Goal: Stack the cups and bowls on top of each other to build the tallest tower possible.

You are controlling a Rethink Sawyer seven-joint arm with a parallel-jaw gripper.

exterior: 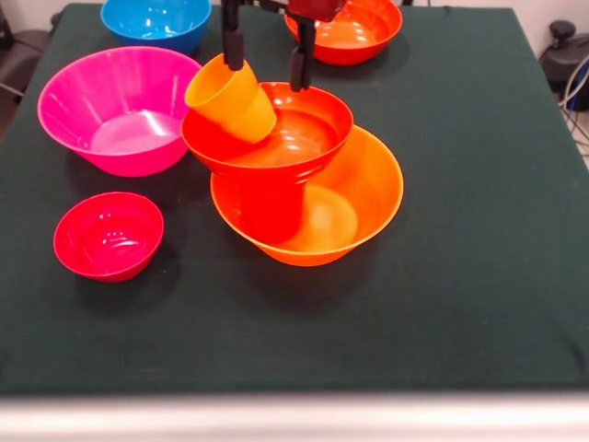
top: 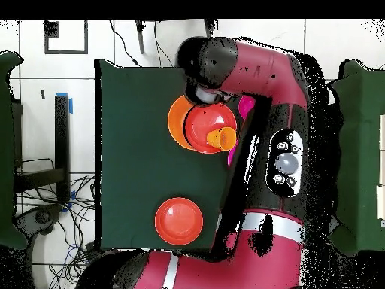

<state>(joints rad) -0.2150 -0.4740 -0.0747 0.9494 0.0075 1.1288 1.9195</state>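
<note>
The tower stands mid-table: a wide orange bowl (exterior: 359, 198) holds a red-orange cup (exterior: 273, 210), which carries a red-orange bowl (exterior: 294, 138). An orange cup (exterior: 230, 97) lies tilted against that upper bowl's left rim. My gripper (exterior: 267, 66) hangs open just above it. The left finger (exterior: 233, 41) is at the cup's upper edge and the right finger (exterior: 301, 60) is over the bowl's far rim, clear of the cup. From overhead, the orange bowl (top: 177, 120), the red-orange bowl (top: 204, 120) and the orange cup (top: 220, 138) show beside the arm.
A pink bowl (exterior: 120, 110) sits left of the tower, with a blue bowl (exterior: 156, 20) behind it and a small crimson bowl (exterior: 109, 235) in front. Another red-orange bowl (exterior: 350, 35) (top: 179, 220) stands behind the gripper. The arm (top: 256, 83) covers most of the pink bowl (top: 245, 105) from overhead.
</note>
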